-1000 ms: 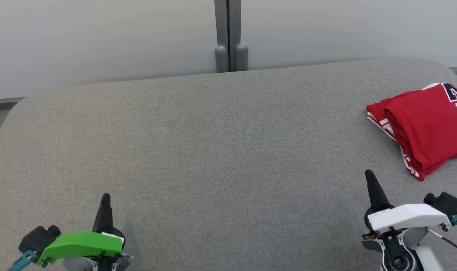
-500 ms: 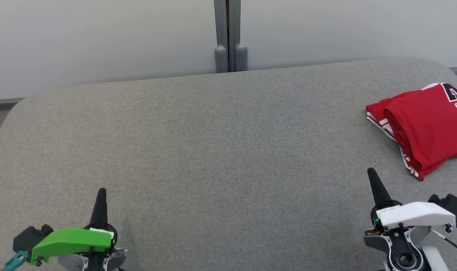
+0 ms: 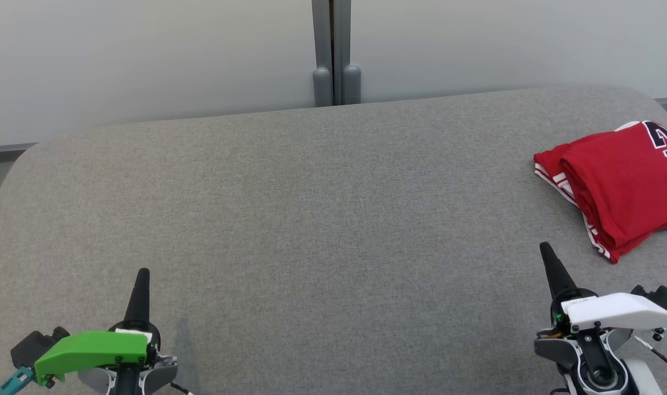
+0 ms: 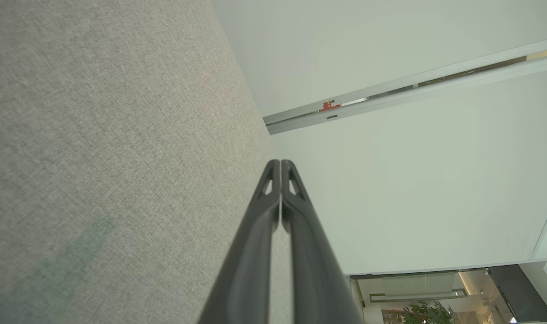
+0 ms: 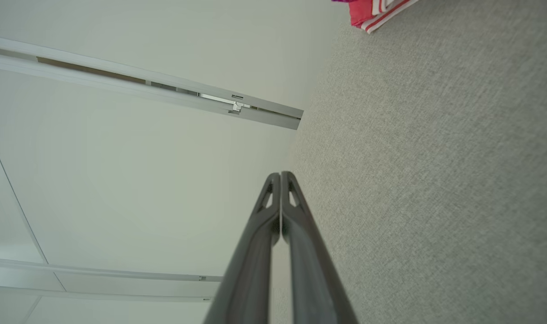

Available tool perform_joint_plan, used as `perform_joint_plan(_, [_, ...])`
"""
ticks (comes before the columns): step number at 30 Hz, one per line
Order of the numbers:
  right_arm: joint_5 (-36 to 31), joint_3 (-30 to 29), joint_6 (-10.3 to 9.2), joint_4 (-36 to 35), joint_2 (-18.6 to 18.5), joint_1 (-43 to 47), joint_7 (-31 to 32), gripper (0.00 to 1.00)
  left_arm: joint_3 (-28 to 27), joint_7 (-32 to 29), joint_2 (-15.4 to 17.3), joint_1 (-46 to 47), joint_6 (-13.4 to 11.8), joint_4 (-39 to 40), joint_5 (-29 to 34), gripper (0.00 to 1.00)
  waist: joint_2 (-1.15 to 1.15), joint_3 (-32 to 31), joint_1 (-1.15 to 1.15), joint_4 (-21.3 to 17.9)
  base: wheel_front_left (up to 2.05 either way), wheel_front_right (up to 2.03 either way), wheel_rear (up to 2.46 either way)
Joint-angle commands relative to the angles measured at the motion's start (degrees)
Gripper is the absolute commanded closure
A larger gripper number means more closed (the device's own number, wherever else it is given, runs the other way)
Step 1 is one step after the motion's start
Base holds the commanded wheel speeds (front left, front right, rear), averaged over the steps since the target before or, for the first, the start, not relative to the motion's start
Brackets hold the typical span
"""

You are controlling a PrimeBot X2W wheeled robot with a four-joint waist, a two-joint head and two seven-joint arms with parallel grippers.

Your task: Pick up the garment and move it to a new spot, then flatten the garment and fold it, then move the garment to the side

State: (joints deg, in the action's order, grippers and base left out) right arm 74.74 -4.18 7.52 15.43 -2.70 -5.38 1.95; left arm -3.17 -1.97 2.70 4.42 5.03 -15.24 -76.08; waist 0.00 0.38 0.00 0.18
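- Looks like an office: plain pale wall panels (image 3: 146, 55) meeting at a grey metal post (image 3: 333, 49), far ahead of the left gripper (image 3: 141, 274).
- Past its fingertips, a potted plant (image 4: 424, 312) in a glass-fronted room.

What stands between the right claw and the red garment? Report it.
Nothing visible does. Bare grey surface lies between the right claw, shut, and the folded red garment, which rests ahead of it near the right edge.

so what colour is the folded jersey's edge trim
White stripes on the folded red fabric jersey, best seen in the head view.
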Motion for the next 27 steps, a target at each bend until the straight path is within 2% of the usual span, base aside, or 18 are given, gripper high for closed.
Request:
perform_joint_plan(1, [1.46,-0.28,-0.04,-0.61,-0.23,-1.14,0.42,1.00,-0.40,-0.45,0.25,1.31,0.48,0.47,-1.38,1.00,0.00,-0.01,0.00,-0.01,0.00,0.00,0.00])
perform_joint_plan(27, [12.76,-1.81,-0.04,-1.29,-0.27,-1.00,3.46,1.00,-2.61,-3.44,0.30,1.95,2.00,1.09,-11.88,1.00,0.00,-0.14,0.00,-0.12,0.00,0.00,0.00])
